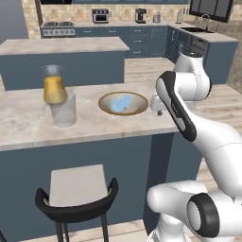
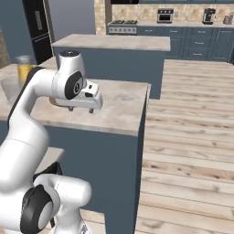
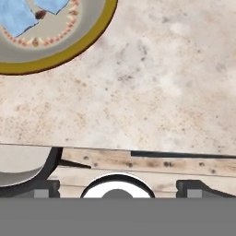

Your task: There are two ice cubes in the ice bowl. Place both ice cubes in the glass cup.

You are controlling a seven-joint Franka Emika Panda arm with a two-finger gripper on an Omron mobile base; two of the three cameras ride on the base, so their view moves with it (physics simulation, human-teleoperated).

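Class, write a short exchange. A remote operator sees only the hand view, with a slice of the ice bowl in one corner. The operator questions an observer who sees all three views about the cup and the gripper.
Operator: Where is the glass cup?
Observer: In the left base view the glass cup stands on the same counter, left of the ice bowl and apart from it. It looks empty.
Operator: Anything close to it?
Observer: A flask of orange liquid stands just behind it.
Operator: Where is my gripper?
Observer: The gripper hangs open above the counter, on the bowl's right, holding nothing.
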